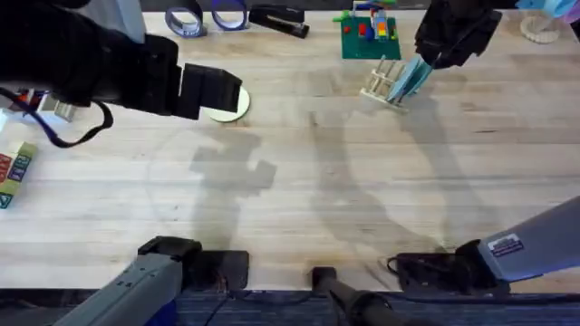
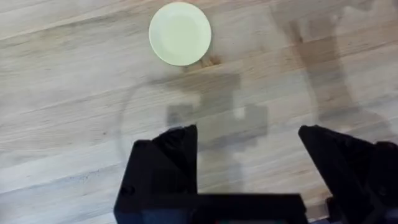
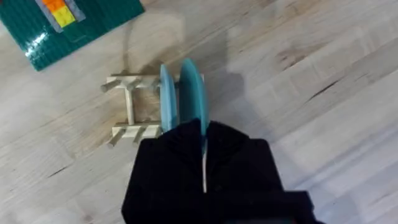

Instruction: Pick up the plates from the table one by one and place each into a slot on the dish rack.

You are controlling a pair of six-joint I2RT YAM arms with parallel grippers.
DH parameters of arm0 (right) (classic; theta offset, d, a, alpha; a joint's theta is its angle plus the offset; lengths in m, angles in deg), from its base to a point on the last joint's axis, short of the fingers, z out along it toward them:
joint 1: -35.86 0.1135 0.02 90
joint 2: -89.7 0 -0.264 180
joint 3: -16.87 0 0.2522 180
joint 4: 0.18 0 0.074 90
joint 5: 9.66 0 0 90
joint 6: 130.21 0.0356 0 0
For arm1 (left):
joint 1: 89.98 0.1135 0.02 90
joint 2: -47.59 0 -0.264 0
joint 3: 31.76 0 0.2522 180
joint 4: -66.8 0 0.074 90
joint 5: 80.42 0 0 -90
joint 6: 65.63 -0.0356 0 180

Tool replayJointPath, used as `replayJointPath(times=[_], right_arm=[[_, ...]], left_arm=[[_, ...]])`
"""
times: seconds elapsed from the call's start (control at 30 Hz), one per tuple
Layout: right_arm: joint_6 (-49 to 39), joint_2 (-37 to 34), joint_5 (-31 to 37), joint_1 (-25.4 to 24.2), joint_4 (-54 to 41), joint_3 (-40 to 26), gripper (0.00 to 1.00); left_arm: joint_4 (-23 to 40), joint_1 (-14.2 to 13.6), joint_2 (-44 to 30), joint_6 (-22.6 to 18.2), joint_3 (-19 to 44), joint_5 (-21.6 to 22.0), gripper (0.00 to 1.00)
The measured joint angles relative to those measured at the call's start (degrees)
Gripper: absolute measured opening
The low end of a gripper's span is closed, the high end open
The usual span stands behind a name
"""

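On the table (image 1: 299,190), the pale yellow plate (image 1: 234,106) (image 2: 180,32) lies flat. My left gripper (image 1: 214,91) (image 2: 249,134) hovers over the plate's near side, open and empty. The dish rack (image 1: 381,81) (image 3: 132,106) stands at the far right of the table. Two plates stand on edge in it: a light blue plate (image 3: 166,99) and beside it a turquoise plate (image 1: 410,77) (image 3: 191,90). My right gripper (image 1: 433,59) (image 3: 204,134) is above the rack, shut on the turquoise plate's upper rim.
A green brick baseplate (image 1: 369,34) (image 3: 68,25) sits just behind the rack. Tape rolls (image 1: 186,20) and a black tool (image 1: 276,18) line the far edge. Toy blocks (image 1: 14,172) lie at the left edge, and a white object (image 1: 542,27) sits at the far right.
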Motion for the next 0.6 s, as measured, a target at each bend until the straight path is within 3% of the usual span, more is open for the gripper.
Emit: replayJointPath(times=[0.53, 0.6], right_arm=[[0.00, -0.35, 0.00, 0.00, 0.07, 0.00, 0.030], [0.00, -0.36, 0.00, 0.00, 0.09, 0.00, 0.067]], left_arm=[[0.00, 0.00, 0.01, 0.00, 0.00, 0.00, 0.993], [0.00, 0.00, 0.01, 0.00, 0.00, 0.00, 0.993]])
